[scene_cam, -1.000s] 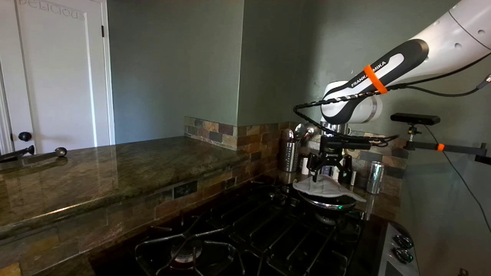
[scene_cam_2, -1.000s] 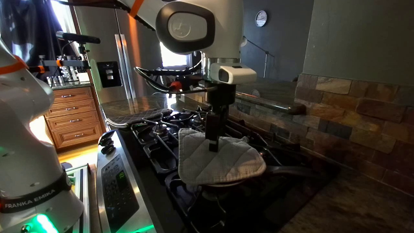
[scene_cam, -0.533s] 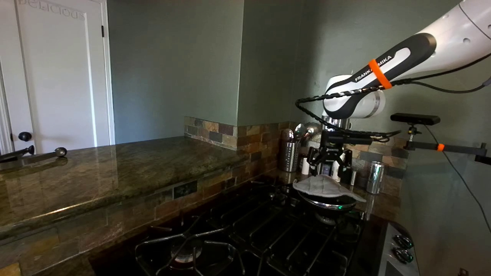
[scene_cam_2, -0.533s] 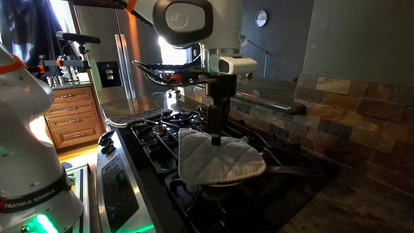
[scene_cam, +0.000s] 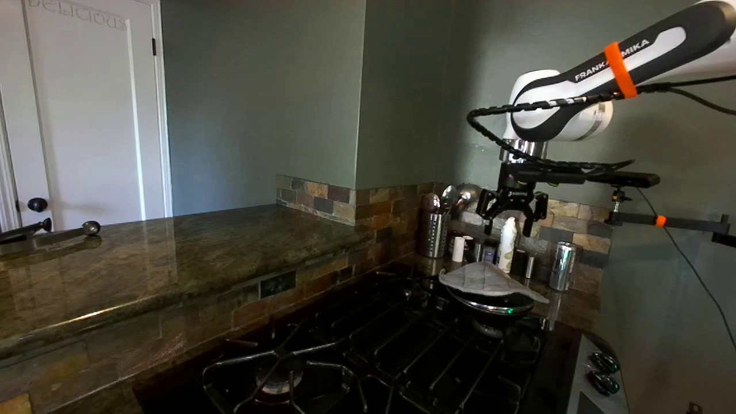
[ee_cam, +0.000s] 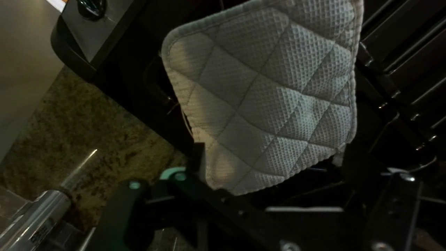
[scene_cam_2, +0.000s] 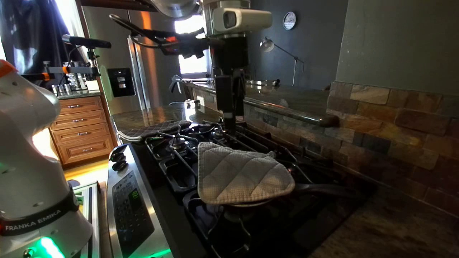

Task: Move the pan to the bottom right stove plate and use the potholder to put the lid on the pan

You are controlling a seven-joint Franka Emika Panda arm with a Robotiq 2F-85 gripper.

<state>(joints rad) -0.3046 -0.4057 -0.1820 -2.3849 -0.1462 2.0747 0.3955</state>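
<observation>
The cream quilted potholder (scene_cam: pixel 489 280) lies draped over the top of the pan, tented in the middle; it also shows in an exterior view (scene_cam_2: pixel 244 175) and fills much of the wrist view (ee_cam: pixel 261 90). The dark pan (scene_cam: pixel 489 314) sits on a stove burner, its black handle (scene_cam_2: pixel 322 188) pointing toward the tiled wall. A shiny rim shows under the potholder; I cannot tell whether it is the lid's or the pan's. The rest of the lid is hidden. My gripper (scene_cam: pixel 508 230) is open and empty above the potholder, apart from it; its spread fingers show in the wrist view (ee_cam: pixel 273 150).
Behind the pan stand a steel utensil holder (scene_cam: pixel 435 237), a white bottle (scene_cam: pixel 507 253) and a steel canister (scene_cam: pixel 562 265). A raised stone counter (scene_cam: pixel 172 259) runs along the stove. A dark quilted pad (scene_cam_2: pixel 154 129) lies at the far stove end. The control panel (scene_cam_2: pixel 132 200) lines the front.
My gripper has risen from the potholder and moved well above it. The potholder and the pan have stayed where they were.
</observation>
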